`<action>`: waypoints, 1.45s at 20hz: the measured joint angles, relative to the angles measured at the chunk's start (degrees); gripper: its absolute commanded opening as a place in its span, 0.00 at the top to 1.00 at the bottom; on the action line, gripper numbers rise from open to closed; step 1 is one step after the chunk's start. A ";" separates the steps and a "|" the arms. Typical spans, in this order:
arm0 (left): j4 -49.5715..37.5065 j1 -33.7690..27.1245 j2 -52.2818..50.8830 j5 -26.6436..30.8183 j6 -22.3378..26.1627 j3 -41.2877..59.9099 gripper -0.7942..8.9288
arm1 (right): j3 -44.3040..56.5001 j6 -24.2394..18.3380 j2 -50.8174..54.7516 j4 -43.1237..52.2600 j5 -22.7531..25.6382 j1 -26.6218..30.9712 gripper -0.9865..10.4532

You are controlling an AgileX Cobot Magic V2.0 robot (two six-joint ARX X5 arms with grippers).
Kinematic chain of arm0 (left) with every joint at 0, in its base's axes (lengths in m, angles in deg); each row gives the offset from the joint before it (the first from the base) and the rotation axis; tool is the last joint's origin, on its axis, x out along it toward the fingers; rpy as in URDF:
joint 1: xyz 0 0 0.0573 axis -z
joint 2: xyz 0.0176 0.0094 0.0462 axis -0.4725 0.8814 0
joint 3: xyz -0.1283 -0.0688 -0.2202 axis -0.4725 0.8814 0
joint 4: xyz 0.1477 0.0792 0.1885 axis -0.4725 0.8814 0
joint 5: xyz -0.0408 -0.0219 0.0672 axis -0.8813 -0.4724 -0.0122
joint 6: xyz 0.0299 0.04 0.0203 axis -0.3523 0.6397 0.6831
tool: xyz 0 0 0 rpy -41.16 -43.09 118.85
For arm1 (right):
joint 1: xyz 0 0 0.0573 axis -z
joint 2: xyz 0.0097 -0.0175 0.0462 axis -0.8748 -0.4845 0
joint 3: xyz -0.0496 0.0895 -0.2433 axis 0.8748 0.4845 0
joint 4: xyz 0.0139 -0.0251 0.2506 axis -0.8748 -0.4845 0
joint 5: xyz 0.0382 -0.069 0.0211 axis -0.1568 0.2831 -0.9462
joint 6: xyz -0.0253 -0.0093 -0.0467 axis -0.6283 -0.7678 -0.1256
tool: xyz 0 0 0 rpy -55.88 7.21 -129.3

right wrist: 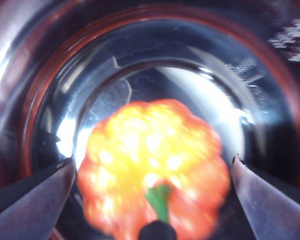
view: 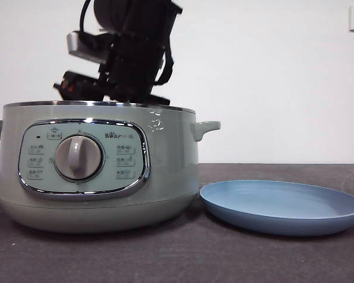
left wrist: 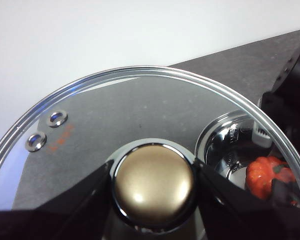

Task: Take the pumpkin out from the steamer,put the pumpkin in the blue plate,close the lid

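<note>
We are holding the lid point(left wrist: 140, 115) aside, left gripper point(left wrist: 152, 187) pinching its knob, while our spread right gripper point(right wrist: 152, 175) is straddling the pumpkin point(right wrist: 152, 165) inside the steamer point(view: 100, 171), clearing the way to the blue plate point(view: 282, 206).

The arm point(view: 133, 50) is chunky matte black with a silver-grey block on one side and a black cable looping off it. Gripper jaws point(right wrist: 152, 200) look like flat dark wedges, pretty plain.

Lidless steamer point(view: 100, 171) beside blue plate point(view: 282, 206)
</note>
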 measured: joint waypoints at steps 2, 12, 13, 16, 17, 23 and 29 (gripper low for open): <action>0.59 0.00 0.00 -0.02 0.00 0.00 0.93 | 0.00 0.00 -0.28 0.68 0.07 -0.31 0.93; -0.92 0.00 1.05 -0.09 0.00 0.00 0.93 | -0.11 0.00 17.33 -8.20 1.55 3.80 0.92; -1.79 0.00 1.22 -0.13 0.00 0.00 0.93 | -0.11 0.48 19.26 -11.63 1.55 6.12 0.92; -2.82 0.00 1.84 -0.17 0.00 0.00 0.93 | -0.11 4.37 22.49 -20.83 1.79 12.26 0.92; -2.86 0.00 1.97 -0.17 0.00 0.00 0.93 | 0.02 5.44 22.99 -22.60 1.95 13.97 0.92; -3.13 0.00 3.41 -0.20 0.00 0.00 0.93 | 13.92 11.89 29.73 -17.11 12.33 16.83 0.92; -5.55 0.00 3.48 -0.20 0.00 0.00 0.93 | 33.57 13.99 37.11 3.21 12.48 16.81 0.92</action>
